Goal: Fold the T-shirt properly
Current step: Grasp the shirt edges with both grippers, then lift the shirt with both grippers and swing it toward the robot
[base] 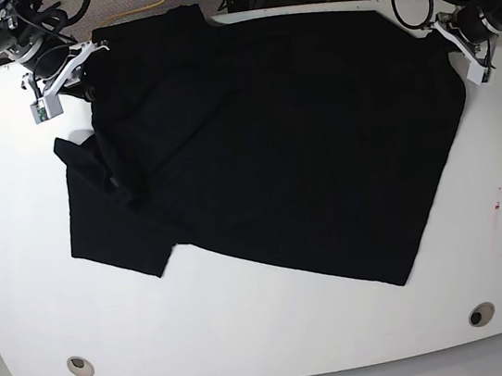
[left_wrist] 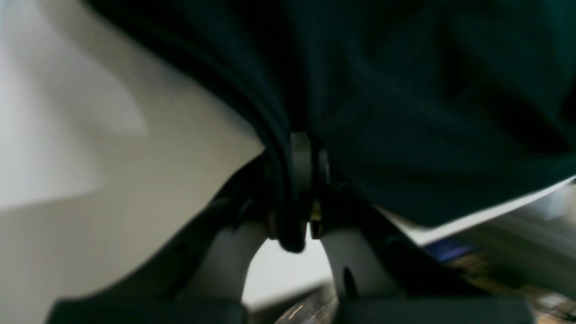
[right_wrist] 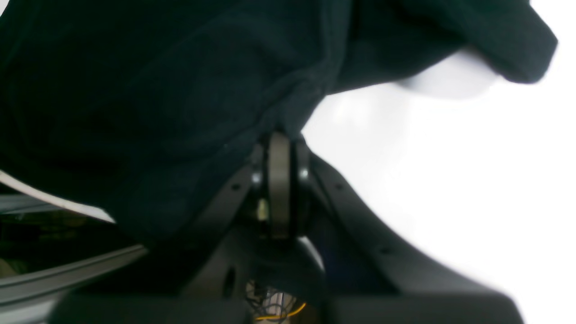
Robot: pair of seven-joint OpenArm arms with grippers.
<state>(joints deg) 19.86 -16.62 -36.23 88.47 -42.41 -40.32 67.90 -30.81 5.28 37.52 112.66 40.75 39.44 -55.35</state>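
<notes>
T-shirt [base: 263,139] held up off white surface [base: 253,337] at far edge, near part lying on it, long axis running across between two far corners; each corner pinched, left tool [base: 451,40] and right tool [base: 83,69] both clamped on cloth at far edge; fold judged toward near edge

Wrist views show cloth bunched between closed jaws; base view alone shows whole layout, folded sleeve

White table [base: 253,337] under black T-shirt [base: 273,147]
</notes>
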